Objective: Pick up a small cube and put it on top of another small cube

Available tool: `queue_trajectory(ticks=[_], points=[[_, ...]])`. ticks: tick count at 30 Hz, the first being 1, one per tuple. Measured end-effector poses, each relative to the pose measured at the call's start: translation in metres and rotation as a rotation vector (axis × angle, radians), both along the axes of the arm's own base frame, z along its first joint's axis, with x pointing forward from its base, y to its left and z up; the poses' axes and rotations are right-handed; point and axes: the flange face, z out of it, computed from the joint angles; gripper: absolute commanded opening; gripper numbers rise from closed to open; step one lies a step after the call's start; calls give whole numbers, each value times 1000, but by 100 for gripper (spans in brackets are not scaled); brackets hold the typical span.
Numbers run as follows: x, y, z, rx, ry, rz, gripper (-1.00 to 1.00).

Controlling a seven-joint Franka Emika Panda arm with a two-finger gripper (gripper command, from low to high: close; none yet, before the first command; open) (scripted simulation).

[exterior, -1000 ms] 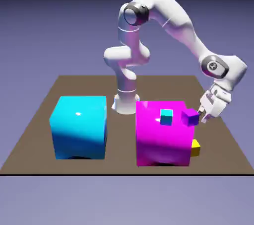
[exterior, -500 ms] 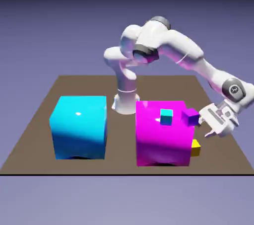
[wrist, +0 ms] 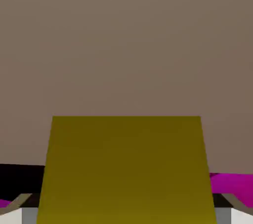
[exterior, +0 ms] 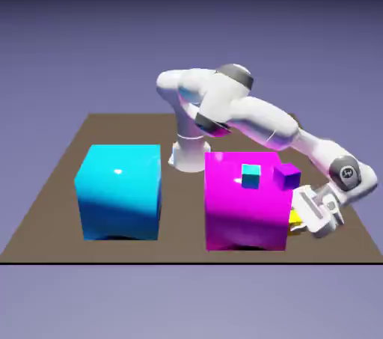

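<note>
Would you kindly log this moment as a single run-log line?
phase: grasp approach | pincer: low beside magenta block, around yellow cube | closure: unclear | cyan cube, purple cube: on magenta block

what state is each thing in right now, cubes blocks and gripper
yellow cube: on the table, between the finger tips
gripper: low beside the magenta block, around the yellow cube, grip unclear
cyan cube: resting on the magenta block
purple cube: on the magenta block's corner
cyan block: standing alone on the table
</note>
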Motion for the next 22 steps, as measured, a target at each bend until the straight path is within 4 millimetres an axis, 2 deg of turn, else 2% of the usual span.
queue_trajectory(ticks=[2, 6, 10, 14, 16, 19, 20, 22], points=[[-23, 16, 19, 10, 5, 12, -100], [-84, 23, 38, 25, 13, 27, -100], [-143, 17, 52, 20, 14, 13, -100], [-198, 1, 62, 1, 2, -31, -100], [-199, 0, 63, 1, 2, -33, -100], [-193, -40, 21, 0, 1, -33, -100], [-193, -43, 18, 1, 2, -33, 100], [-193, -43, 18, 1, 1, -32, 100]])
